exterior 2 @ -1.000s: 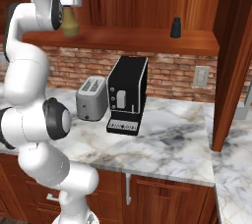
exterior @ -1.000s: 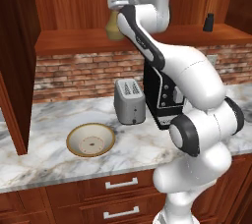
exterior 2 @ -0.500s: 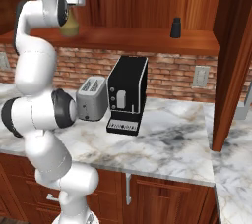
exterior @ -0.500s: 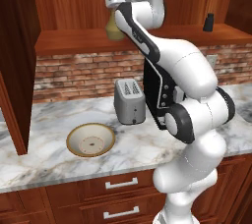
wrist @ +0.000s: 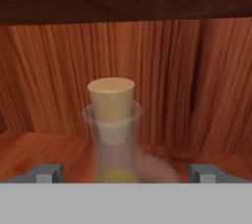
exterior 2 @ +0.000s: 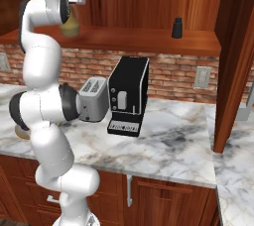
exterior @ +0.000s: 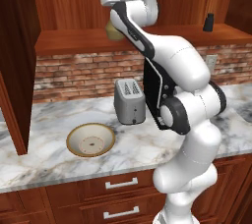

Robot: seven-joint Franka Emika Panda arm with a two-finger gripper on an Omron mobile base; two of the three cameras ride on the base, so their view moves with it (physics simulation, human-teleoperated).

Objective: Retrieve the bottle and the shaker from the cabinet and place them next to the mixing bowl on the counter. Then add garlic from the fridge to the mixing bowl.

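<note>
Item, as I see it: bottle (wrist: 112,129) upright on cabinet (wrist: 197,80) shelf, corked; my hand (wrist: 125,173) spread wide, fingertips flanking it, not touching.

My white arm (exterior: 172,70) has dark joints. The cabinet (wrist: 197,95) is reddish-brown with vertical grain. The bottle (wrist: 112,139) is pale olive glass with a tan cork. Below the cabinet, red brick wall (exterior: 78,75), white grey-veined counter (exterior: 147,144), silver toaster (exterior: 129,101), olive-rimmed cream mixing bowl (exterior: 91,139). The shaker (exterior 2: 177,28) is black.
</note>
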